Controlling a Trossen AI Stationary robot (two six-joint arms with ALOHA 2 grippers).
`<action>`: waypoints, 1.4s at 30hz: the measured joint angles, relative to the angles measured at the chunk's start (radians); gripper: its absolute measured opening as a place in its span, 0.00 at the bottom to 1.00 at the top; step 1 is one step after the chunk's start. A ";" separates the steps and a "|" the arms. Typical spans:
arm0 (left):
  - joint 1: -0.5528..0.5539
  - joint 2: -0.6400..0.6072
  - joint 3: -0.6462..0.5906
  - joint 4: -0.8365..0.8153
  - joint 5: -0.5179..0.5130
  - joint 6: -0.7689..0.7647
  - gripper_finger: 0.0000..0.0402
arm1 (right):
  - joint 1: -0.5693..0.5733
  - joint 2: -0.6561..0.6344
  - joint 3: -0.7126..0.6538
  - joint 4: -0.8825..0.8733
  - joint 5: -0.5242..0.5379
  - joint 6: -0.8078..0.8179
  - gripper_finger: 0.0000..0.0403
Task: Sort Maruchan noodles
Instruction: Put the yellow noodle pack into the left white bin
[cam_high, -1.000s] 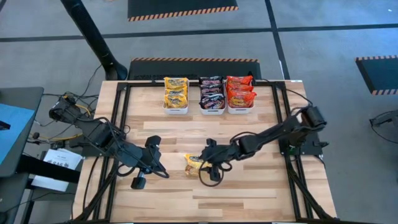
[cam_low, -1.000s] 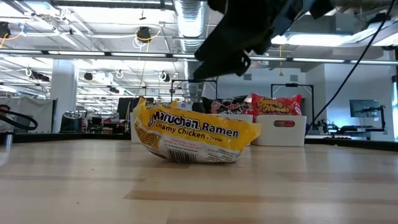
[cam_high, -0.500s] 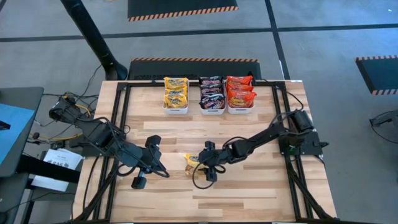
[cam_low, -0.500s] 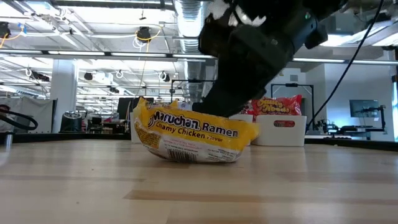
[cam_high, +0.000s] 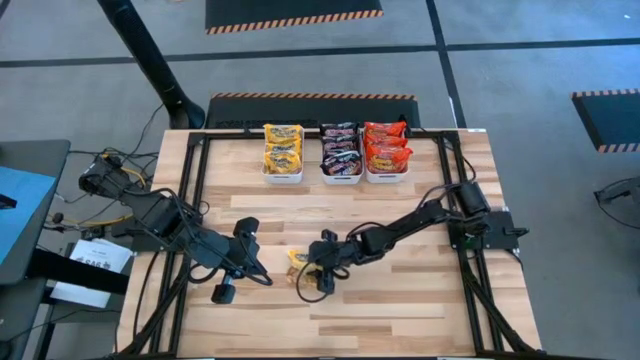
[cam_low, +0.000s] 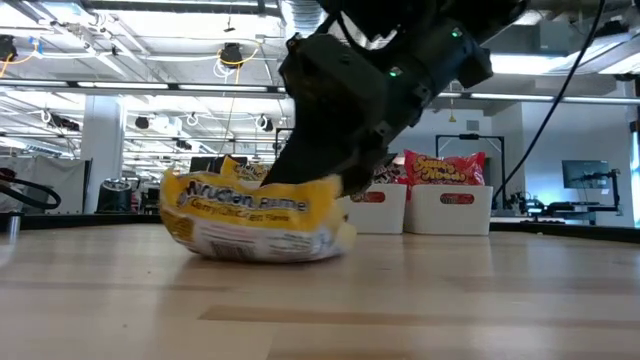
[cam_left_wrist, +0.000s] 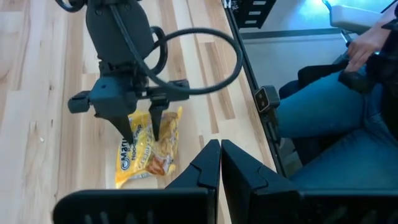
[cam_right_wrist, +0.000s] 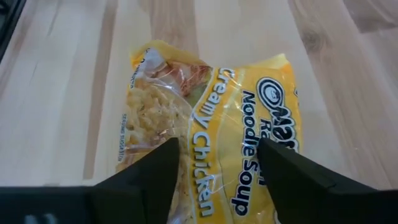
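One yellow Maruchan noodles packet (cam_high: 296, 262) lies flat on the wooden table, left of the middle, label up (cam_right_wrist: 217, 130). My right gripper (cam_high: 312, 270) reaches in from the table's right, slanting down, open, with its fingertips on the packet (cam_left_wrist: 142, 129). My left gripper (cam_left_wrist: 219, 163) hangs shut above the table just left of the packet (cam_high: 255, 270), touching nothing. More packets fill three white bins at the far edge: yellow (cam_high: 283, 150), dark (cam_high: 340, 150), red (cam_high: 386, 148). My right gripper sets its two spread fingertips (cam_right_wrist: 163, 163) down on the packet's top face (cam_right_wrist: 214, 155), one on each side of the label's middle strip. The fingers come slanting down from the table's right. The packet lies flat on the table under them (cam_low: 250, 215).
The white bins (cam_low: 455, 208) stand in a row at the far edge. Black frame rails (cam_high: 195, 180) run along the table's left and right sides. A seated person's legs (cam_left_wrist: 336, 118) show beyond the near edge. Bare wood lies in front of the packet.
My right gripper has come down and toward the table's left onto the yellow packet, staying open. The packet has slid a short way toward the table's left, still flat.
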 joint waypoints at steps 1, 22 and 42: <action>0.000 0.000 0.000 0.000 0.000 0.000 0.00 | -0.002 0.009 0.007 -0.002 0.000 0.012 0.58; 0.000 0.000 0.000 -0.001 0.000 0.000 0.00 | -0.024 0.048 0.171 -0.100 -0.002 -0.115 0.01; -0.002 -0.026 0.033 -0.003 -0.030 -0.001 0.00 | -0.188 0.049 0.452 -0.392 0.150 -0.512 0.01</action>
